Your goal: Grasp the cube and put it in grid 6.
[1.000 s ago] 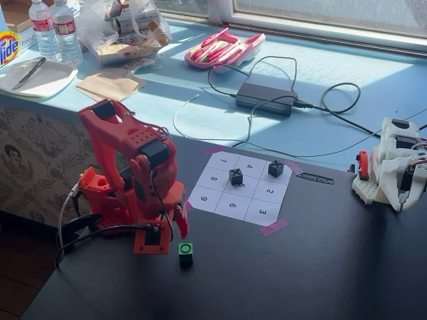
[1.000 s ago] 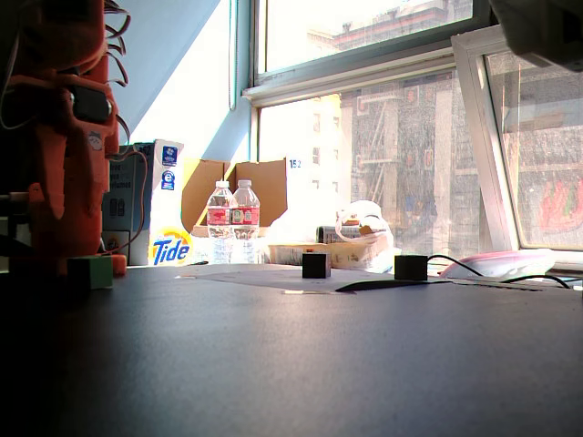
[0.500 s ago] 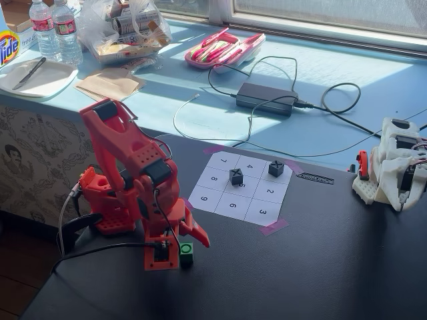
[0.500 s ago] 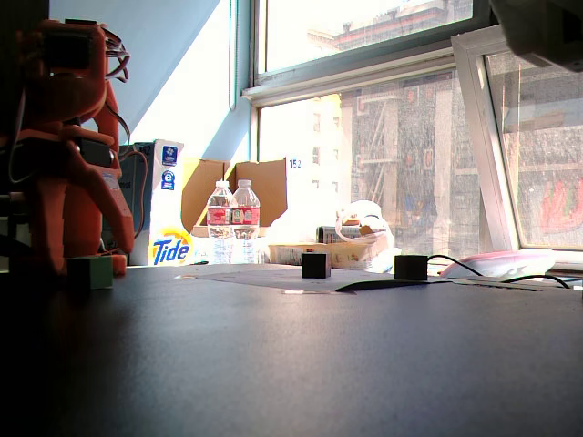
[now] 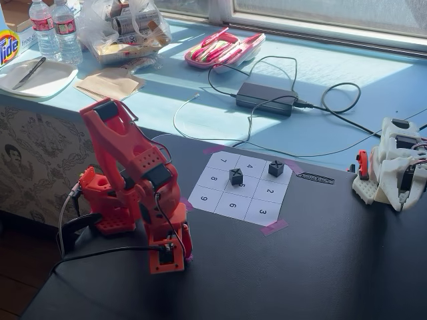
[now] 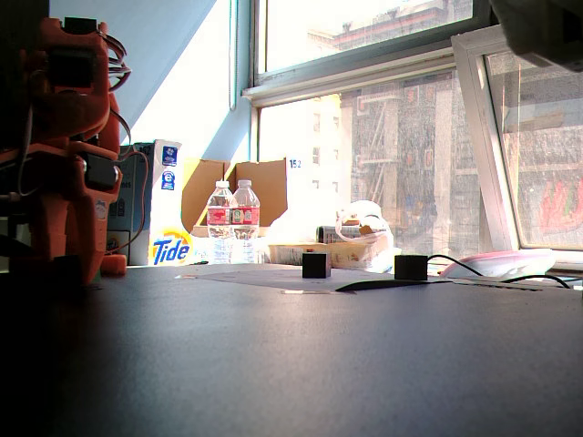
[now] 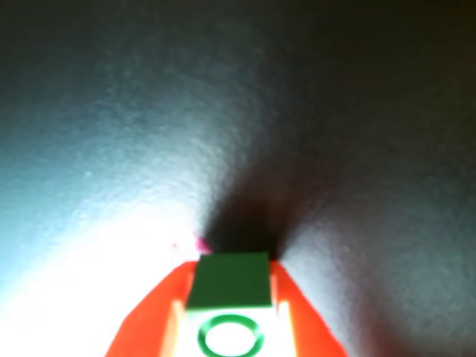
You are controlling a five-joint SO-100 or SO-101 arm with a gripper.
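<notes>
In the wrist view the green cube (image 7: pixel 229 286) sits between my two orange fingers (image 7: pixel 152 327), its pale top face with the green ring mark towards the camera. My gripper (image 7: pixel 230 274) is shut on it, low over the dark table. In a fixed view my red arm is folded down with the gripper (image 5: pixel 168 260) at the table's near left; the cube is hidden there. The white numbered sheet lies to the right of it, and grid 6 (image 5: pixel 233 205) is the empty middle cell of the sheet's near row.
Two black cubes stand on the sheet, one on cell 5 (image 5: pixel 235 176), one on the far right cell (image 5: pixel 275 169). A white idle arm (image 5: pixel 397 163) stands at the table's right edge. A power adapter (image 5: pixel 267 98) and cables lie behind.
</notes>
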